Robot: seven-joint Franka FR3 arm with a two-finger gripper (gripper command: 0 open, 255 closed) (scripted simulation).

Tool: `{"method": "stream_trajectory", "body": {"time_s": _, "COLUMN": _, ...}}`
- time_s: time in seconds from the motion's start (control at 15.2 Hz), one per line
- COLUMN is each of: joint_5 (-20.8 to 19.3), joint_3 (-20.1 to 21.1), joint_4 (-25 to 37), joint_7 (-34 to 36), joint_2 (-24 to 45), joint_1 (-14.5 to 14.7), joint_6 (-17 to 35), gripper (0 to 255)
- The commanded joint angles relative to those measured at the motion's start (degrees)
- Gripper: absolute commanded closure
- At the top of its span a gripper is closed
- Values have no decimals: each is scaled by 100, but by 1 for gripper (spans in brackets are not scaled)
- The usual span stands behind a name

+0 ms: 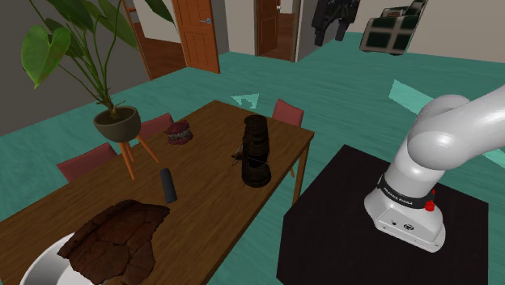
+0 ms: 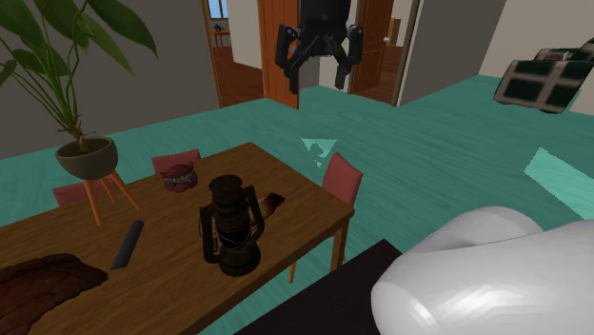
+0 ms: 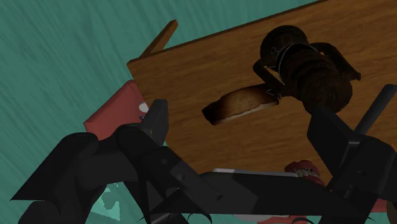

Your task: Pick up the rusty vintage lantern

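The dark, rusty brown lantern (image 1: 256,151) stands upright on the wooden table (image 1: 212,202), near its end. It is in the second exterior view (image 2: 231,226) and the wrist view (image 3: 308,67) too. My black gripper (image 2: 317,68) hangs high above the table's end, well clear of the lantern. Its fingers (image 3: 156,121) stand wide apart with nothing between them. In the wrist view the gripper (image 3: 245,130) looks down on the tabletop, with the lantern off to one side of the gap.
A toasted bread slice (image 3: 238,103) lies beside the lantern. On the table are a set of dentures (image 1: 179,133), a potted plant on a stand (image 1: 117,123), a black bar (image 1: 168,185) and a brown cracked lump (image 1: 117,239). Red chairs (image 1: 288,113) ring it.
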Motion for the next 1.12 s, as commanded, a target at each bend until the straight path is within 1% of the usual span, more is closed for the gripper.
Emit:
{"method": "stream_trajectory", "body": {"time_s": 0.0, "joint_5": 0, "joint_3": 0, "joint_4": 0, "joint_7": 0, "joint_2": 0, "joint_1": 0, "joint_6": 0, "gripper": 0}}
{"method": "stream_trajectory", "body": {"time_s": 0.53, "joint_5": 294, "joint_3": 563, "joint_4": 458, "joint_7": 839, "joint_2": 1675, "joint_1": 96, "joint_6": 403, "gripper": 0}}
{"method": "stream_trajectory", "body": {"time_s": 1.06, "joint_5": 430, "joint_3": 972, "joint_4": 1298, "joint_7": 1632, "joint_2": 3520, "joint_1": 211, "joint_6": 612, "gripper": 0}}
